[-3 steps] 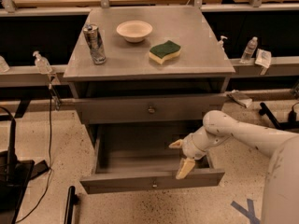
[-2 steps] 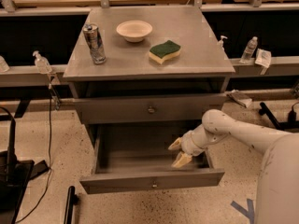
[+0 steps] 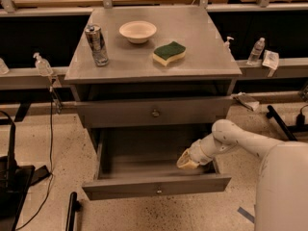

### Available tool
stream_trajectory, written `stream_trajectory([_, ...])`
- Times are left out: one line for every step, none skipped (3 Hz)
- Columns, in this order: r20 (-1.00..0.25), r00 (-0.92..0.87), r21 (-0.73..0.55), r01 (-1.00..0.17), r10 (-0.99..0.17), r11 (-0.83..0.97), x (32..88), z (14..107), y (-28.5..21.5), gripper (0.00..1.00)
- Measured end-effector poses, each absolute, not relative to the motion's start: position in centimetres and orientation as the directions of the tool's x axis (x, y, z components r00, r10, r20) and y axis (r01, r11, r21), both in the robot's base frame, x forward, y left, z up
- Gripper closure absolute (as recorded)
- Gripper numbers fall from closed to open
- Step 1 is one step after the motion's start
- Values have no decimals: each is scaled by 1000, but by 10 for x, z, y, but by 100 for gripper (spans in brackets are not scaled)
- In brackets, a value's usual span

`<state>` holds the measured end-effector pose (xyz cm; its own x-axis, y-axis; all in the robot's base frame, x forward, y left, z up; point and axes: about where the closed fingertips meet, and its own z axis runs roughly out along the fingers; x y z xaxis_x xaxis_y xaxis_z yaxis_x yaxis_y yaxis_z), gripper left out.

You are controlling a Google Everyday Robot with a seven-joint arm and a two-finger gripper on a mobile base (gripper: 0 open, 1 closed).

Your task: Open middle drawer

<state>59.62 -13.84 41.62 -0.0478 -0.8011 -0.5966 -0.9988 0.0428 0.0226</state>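
Gripper (image 3: 186, 160): inside open middle drawer (image 3: 125, 189), near its right wall, behind its front edge; closed; bare drawer floor leftward.

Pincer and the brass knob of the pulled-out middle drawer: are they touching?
Apart. The camera view shows the pincer inside the open middle drawer, behind its front; the knob sits on the outer face, with bare grey metal between them.

Grey metal cabinet top (image 3: 202, 57) bore a silver can (image 3: 96, 44) at left, white bowl (image 3: 138, 31) behind centre, green-topped sponge (image 3: 169, 53) toward right, gripper (image 3: 187, 160) hung below inside the open drawer (image 3: 154, 186).
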Motion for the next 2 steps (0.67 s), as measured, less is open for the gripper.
stream_trajectory([-589, -79, 62, -997, -804, 53, 587, 400, -142, 100])
stream_trajectory([-574, -92, 88, -995, -814, 51, 562, 396, -157, 100])
